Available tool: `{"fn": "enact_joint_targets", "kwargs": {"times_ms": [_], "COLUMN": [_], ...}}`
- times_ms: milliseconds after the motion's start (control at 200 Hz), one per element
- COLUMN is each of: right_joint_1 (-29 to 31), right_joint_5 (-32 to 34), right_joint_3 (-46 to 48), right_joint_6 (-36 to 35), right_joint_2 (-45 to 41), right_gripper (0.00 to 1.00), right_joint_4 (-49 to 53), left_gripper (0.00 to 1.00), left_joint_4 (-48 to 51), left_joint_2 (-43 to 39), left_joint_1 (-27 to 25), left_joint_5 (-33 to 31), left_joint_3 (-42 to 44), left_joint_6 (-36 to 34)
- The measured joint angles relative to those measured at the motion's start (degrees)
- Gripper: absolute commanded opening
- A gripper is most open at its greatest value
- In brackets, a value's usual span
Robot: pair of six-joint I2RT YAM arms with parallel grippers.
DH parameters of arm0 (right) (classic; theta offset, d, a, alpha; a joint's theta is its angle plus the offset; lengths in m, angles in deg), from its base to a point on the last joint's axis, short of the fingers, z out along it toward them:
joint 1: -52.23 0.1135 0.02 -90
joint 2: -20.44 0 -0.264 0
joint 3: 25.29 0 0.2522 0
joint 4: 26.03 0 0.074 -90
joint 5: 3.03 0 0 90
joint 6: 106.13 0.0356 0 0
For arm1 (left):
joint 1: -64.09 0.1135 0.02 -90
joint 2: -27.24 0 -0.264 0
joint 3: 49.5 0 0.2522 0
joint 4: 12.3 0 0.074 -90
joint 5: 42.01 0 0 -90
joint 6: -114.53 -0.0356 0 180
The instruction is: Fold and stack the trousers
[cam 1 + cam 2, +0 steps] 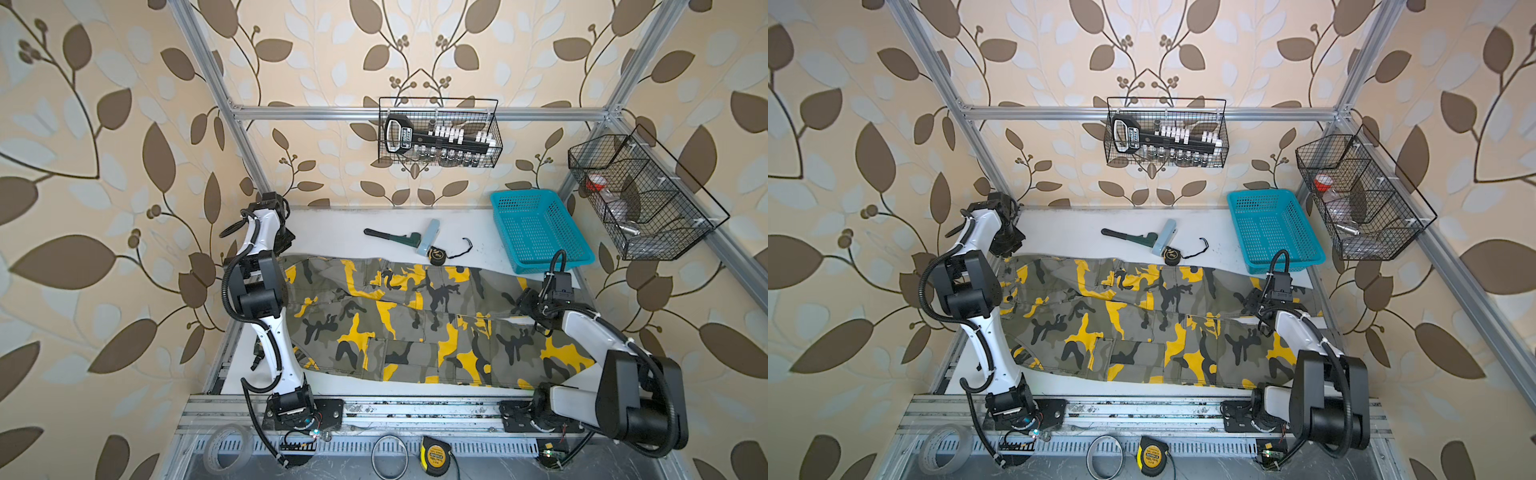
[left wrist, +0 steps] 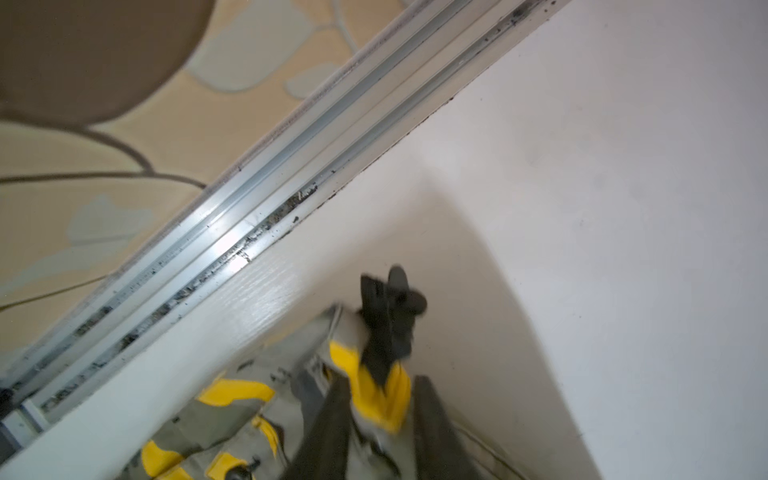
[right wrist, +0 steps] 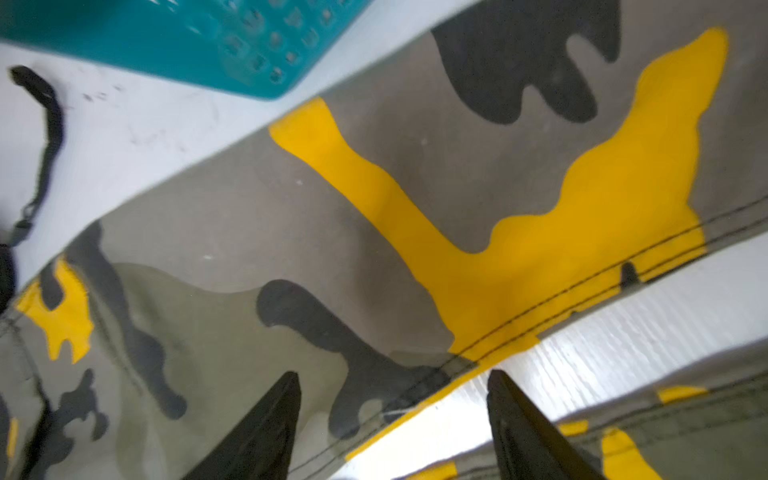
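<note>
The camouflage trousers [image 1: 415,316] [image 1: 1142,320] lie spread flat across the white table, running from left to right in both top views. My left gripper [image 1: 286,245] [image 2: 382,380] hovers at their far left corner. Its jaws stand apart, and a yellow-and-black corner of the cloth [image 2: 374,399] lies loosely between them, blurred. My right gripper [image 1: 524,300] [image 3: 394,373] is open just above the stitched edge of the far trouser leg [image 3: 415,187] at the right end. Bare table shows between its fingers [image 3: 523,432], which hold nothing.
A turquoise basket [image 1: 540,230] stands at the back right, close to the right gripper. A pipe wrench [image 1: 390,237], a pale block [image 1: 429,237] and a tape measure [image 1: 437,254] lie behind the trousers. Wire baskets [image 1: 438,133] [image 1: 640,195] hang on the frame. The aluminium rail [image 2: 291,166] runs beside the left gripper.
</note>
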Motion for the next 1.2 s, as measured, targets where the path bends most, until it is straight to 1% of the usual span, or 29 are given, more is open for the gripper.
{"fn": "enact_joint_targets", "kwargs": {"times_ms": [70, 130, 205, 250, 350, 445, 540, 690, 765, 795, 835, 925, 1010, 1175, 1200], "right_joint_1": [0.02, 0.2, 0.83, 1.27, 1.81, 2.21, 3.54, 5.16, 5.33, 4.79, 3.48, -2.54, -7.56, -10.51, -11.06], "right_joint_5": [-1.01, -1.99, -3.34, -3.89, -4.98, -6.27, -7.48, -7.48, -5.6, -4.61, -3.5, -1.75, -0.66, 2.54, 2.91], "right_joint_3": [-1.27, -1.53, -1.53, -1.51, -1.01, 0.98, 3.87, 6.54, 6.54, 6.51, 6.45, 6.19, 6.08, 4.87, 4.83], "right_joint_6": [-0.11, 0.04, 0.76, 1.42, 3.15, 5.2, 7.5, 11.21, 11.89, 12.02, 12.11, 12.15, 12.28, 13.81, 14.14], "right_joint_2": [-3.74, -6.99, -10.6, -12.31, -15.74, -18.67, -20.13, -20.5, -21.9, -22.62, -23.34, -24.09, -24.24, -23.28, -22.99], "right_gripper": [0.75, 0.76, 0.76, 0.77, 0.77, 0.76, 0.76, 0.77, 0.78, 0.78, 0.8, 0.81, 0.82, 0.82, 0.86], "right_joint_4": [1.92, 3.48, 5.97, 7.61, 10.97, 13.18, 14.69, 19.12, 21.94, 23.1, 24.44, 27.34, 29.53, 32.13, 32.15], "left_gripper": [0.65, 0.75, 0.77, 0.77, 0.77, 0.78, 0.78, 0.78, 0.83, 0.86, 0.86, 0.86, 0.86, 0.86, 0.86], "left_joint_4": [0.24, 0.46, 0.33, -0.26, -1.14, -1.53, -1.4, -0.48, 1.42, 2.36, 3.74, 5.79, 6.88, 7.08, 7.13], "left_joint_2": [0.17, 0.09, -0.72, -2.36, -9.33, -19.04, -27.69, -37.62, -40.98, -41.92, -43.12, -44.44, -44.63, -46.97, -47.54], "left_joint_1": [0.0, 0.0, -0.02, 0.0, -0.09, -0.57, -1.16, -2.03, -2.32, -2.32, -2.29, -1.73, 0.07, 3.39, 3.93], "left_joint_5": [0.02, 0.13, 0.52, 1.31, 3.37, 5.18, 7.19, 8.87, 8.76, 8.52, 8.13, 7.43, 7.41, 7.41, 7.45], "left_joint_3": [-0.13, -0.13, 0.76, 3.04, 11.76, 22.01, 30.36, 41.9, 46.23, 47.32, 48.59, 50.77, 53.53, 60.52, 61.42], "left_joint_6": [-0.72, -1.07, -1.51, -1.36, -1.03, 0.31, 2.38, 8.11, 11.45, 13.07, 15.23, 19.3, 22.53, 27.5, 28.02]}}
